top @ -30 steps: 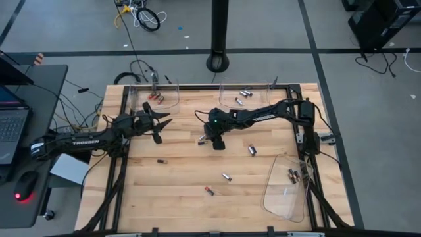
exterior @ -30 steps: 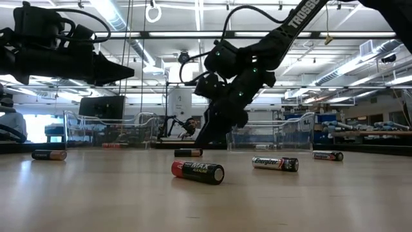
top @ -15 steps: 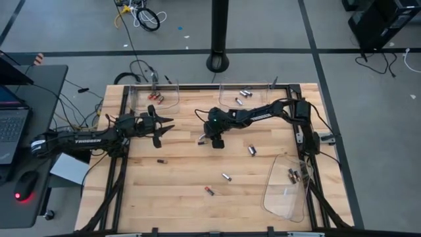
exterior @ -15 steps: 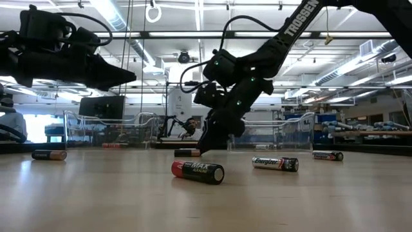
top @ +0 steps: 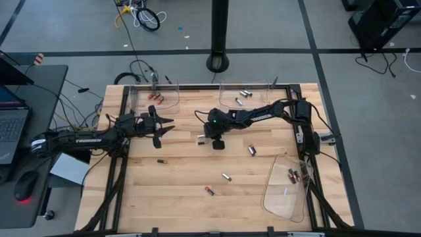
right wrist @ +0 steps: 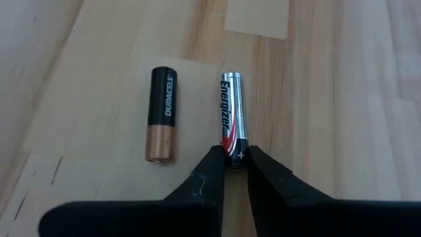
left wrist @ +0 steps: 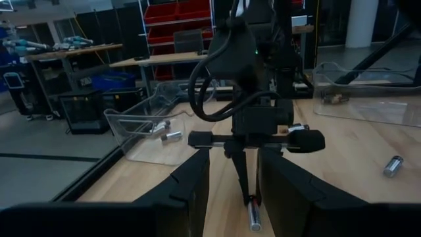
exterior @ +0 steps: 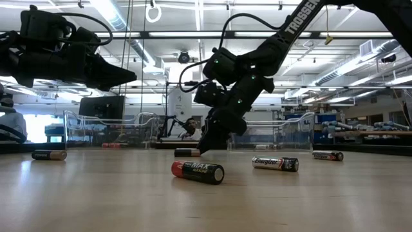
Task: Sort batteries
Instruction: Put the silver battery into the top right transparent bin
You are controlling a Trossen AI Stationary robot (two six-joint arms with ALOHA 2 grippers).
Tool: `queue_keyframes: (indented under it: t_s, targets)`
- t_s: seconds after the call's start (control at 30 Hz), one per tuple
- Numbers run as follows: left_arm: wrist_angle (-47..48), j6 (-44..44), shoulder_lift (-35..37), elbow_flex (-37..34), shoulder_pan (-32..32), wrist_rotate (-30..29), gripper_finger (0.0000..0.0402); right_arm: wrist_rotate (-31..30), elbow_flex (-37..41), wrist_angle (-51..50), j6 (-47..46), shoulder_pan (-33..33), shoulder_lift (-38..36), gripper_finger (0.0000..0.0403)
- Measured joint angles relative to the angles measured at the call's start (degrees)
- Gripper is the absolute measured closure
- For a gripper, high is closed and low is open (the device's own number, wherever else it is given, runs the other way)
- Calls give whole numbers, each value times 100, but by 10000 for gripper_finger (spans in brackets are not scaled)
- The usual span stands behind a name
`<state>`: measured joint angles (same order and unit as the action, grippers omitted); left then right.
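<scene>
Pinching one end of a silver Energizer battery (right wrist: 232, 125) between its two fingers (right wrist: 206, 172), the right gripper (right wrist: 230, 163) stands low over the wooden table (top: 184, 197); the cell lies flat, pointing away from the fingertips. Just beside that cell, parallel and apart from it, lies a black-and-copper Duracell battery (right wrist: 162, 113). Farther off, the left gripper (top: 166, 125) hovers with fingers spread, holding nothing.

A pale wooden plank tabletop (top: 184, 197) carries three clear plastic trays: one (top: 172, 100) at its far left, one (top: 227, 95) at far centre, one (top: 279, 197) near the right edge. A black laptop (top: 10, 125) and a black mouse (top: 25, 187) sit on a grey side desk (top: 49, 85).
</scene>
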<state>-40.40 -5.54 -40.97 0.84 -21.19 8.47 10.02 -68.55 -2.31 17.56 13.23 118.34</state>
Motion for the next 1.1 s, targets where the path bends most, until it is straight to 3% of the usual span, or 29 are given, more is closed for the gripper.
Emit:
queue_keyframes:
  t_s: [0.33, 0.57, 0.8, 0.93, 1.1]
  targets:
    - [6, -6, 0, 0, 0, 0, 266, -204, 30, -459, -2, -96, -730, 351]
    - [4, -11, 0, 0, 0, 0, 266, -1153, 29, -1011, -121, -6, -1902, 351]
    - [-17, -22, 0, 0, 0, -3, 266, -2244, 20, -1640, -1429, 953, -2907, 351]
    - [-61, -22, 0, 0, 0, -3, 266, -2126, 20, -2289, -2489, 1746, -2884, 351]
    - [-63, -22, 0, 0, 0, -31, 266, -1959, 20, -2434, -2792, 2074, -2440, 351]
